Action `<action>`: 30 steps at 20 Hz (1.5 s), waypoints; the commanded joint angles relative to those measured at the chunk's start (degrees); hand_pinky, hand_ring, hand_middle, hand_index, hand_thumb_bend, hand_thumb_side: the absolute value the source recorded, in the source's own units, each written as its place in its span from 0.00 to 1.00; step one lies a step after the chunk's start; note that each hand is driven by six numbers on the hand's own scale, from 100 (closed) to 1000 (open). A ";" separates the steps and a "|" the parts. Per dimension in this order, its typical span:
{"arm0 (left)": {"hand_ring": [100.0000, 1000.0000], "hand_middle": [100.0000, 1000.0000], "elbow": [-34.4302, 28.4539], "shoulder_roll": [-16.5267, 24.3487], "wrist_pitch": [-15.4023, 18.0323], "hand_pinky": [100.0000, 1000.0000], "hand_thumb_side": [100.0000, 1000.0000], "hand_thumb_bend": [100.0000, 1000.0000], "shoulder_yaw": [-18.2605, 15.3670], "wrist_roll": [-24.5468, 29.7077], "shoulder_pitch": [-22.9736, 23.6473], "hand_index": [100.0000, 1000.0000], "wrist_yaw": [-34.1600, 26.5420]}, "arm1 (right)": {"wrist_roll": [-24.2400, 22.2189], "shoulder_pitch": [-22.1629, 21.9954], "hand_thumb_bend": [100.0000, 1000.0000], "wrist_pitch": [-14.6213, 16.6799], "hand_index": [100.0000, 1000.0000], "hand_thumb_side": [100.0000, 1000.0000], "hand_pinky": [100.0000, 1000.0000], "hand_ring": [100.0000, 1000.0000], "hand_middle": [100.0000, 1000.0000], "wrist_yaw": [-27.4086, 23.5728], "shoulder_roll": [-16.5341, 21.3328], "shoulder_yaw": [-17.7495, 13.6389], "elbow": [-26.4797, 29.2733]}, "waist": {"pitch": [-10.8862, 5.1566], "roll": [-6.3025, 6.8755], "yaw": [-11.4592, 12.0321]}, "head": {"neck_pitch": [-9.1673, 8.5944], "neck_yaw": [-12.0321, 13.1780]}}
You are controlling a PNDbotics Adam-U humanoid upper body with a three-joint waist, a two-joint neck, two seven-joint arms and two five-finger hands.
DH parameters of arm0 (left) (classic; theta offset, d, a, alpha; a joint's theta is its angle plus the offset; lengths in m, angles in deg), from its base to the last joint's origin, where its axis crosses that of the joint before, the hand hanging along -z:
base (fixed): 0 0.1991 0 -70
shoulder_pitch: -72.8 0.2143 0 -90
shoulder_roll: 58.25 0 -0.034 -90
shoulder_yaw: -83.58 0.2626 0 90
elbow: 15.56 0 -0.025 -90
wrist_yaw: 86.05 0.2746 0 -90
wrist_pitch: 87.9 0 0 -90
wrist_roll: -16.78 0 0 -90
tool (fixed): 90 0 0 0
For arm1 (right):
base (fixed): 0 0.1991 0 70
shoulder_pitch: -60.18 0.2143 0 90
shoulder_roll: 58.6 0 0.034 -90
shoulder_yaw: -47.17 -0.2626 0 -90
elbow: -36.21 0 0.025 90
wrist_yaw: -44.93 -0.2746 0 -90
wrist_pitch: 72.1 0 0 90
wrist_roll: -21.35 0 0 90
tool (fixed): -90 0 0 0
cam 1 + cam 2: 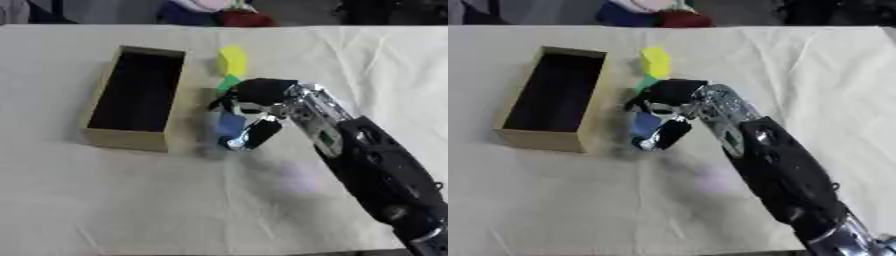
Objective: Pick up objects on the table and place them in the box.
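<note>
Currently, we observe the right robot hand [249, 112] reaching in from the lower right across the desk [131, 200], which is covered with a cream, creased cloth. Its fingers [260, 134] are curled downward around a blue block [231, 123], with the block showing between the fingers and the rest of the hand. We cannot tell whether the blue block rests on the cloth or is raised just above it.

We locate the box [98, 131], an open rectangular cardboard container with a dark interior, on the left part of the desk; nothing can be made out in its dark interior. The blue block and the right robot hand sit just beside the box's right wall, near its near corner, outside the box.

We note two further objects beyond the hand. A yellow block [232, 61] stands on the cloth near the far right corner of the box. A green block [228, 83] lies just in front of the yellow one, and the back of the hand partly covers it.

We see no left robot hand in either view.
</note>
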 commanded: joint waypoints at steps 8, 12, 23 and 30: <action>0.58 0.69 -0.94 0.82 0.13 0.71 0.73 0.00 -0.11 0.43 -0.52 0.79 0.19 | 2.46 -0.26 0.00 -3.78 0.78 0.34 0.71 0.70 0.41 0.13 0.54 -0.48 -0.76 | -0.54 0.41 0.02 | 0.29 -0.54; 0.58 0.69 -0.94 0.81 0.11 0.71 0.73 0.00 -0.13 0.59 -0.48 0.78 0.19 | 1.76 -0.27 0.00 -4.47 0.78 0.05 0.72 0.71 0.41 -2.25 0.35 -0.41 -0.81 | -0.67 0.33 0.00 | 0.29 -0.52; 0.58 0.69 -0.94 0.97 -0.13 0.70 0.72 0.00 -0.25 0.69 -0.27 0.78 0.22 | -2.11 2.57 0.00 -7.74 0.79 0.00 0.74 0.72 0.41 -11.10 0.10 -0.62 2.11 | -1.35 0.20 -0.26 | 0.29 -0.22; 0.58 0.69 -0.94 1.18 -0.12 0.70 0.72 0.00 -0.14 0.68 -0.30 0.78 0.09 | -1.12 8.41 0.00 -7.91 0.79 0.00 0.74 0.73 0.42 -11.90 -2.27 -1.36 2.20 | -1.98 0.16 -0.36 | 0.29 0.34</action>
